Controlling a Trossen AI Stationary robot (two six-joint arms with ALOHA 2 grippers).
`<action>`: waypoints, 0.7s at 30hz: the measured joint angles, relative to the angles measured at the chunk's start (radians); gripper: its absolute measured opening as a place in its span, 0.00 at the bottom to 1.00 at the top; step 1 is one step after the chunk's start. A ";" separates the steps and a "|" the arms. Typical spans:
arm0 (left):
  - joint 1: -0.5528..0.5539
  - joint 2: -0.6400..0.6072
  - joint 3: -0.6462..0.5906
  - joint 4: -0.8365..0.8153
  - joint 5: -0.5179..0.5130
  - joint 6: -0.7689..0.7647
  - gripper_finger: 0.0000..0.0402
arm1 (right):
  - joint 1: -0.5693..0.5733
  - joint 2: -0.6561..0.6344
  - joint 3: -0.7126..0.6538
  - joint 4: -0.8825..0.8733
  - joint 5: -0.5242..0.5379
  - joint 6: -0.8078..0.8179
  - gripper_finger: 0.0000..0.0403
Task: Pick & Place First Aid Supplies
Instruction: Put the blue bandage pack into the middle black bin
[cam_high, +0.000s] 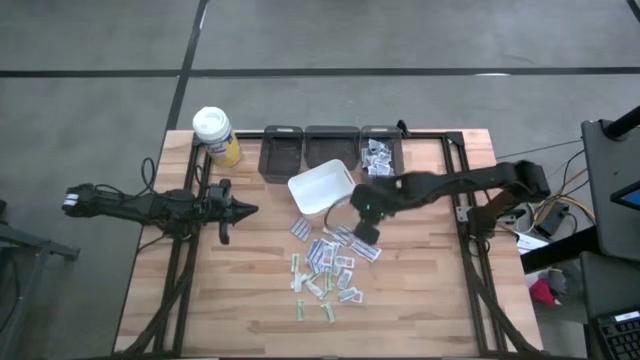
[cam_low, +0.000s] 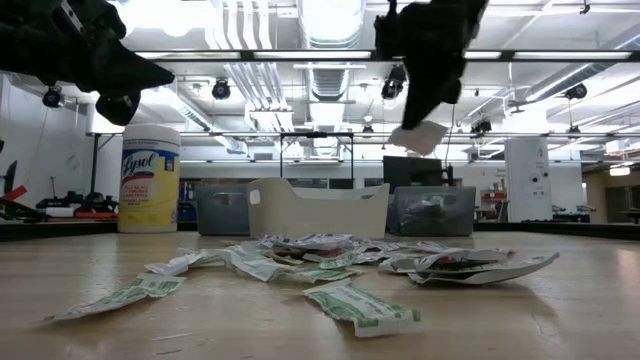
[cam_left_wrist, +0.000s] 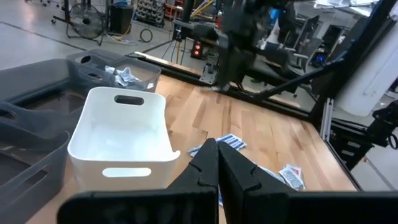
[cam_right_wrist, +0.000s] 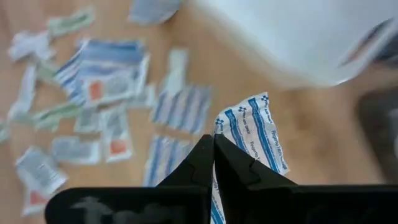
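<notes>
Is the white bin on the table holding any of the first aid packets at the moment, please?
No: in the left wrist view the white bin shows a bare inside, while the packets lie on the table beside it.

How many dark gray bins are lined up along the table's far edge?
3, side by side: the left bin and the middle bin look empty, and the right bin holds some packets. A white bin stands just before them.
</notes>
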 joint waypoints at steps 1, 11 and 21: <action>0.000 0.000 0.000 0.000 -0.005 -0.001 0.00 | -0.022 -0.006 0.004 0.006 0.009 -0.023 0.02; 0.000 0.000 0.000 0.045 -0.054 -0.034 0.00 | -0.232 0.057 0.162 0.150 0.000 -0.377 0.02; 0.000 0.000 0.000 0.052 -0.116 -0.081 0.00 | -0.399 0.325 0.426 0.104 0.004 -0.586 0.02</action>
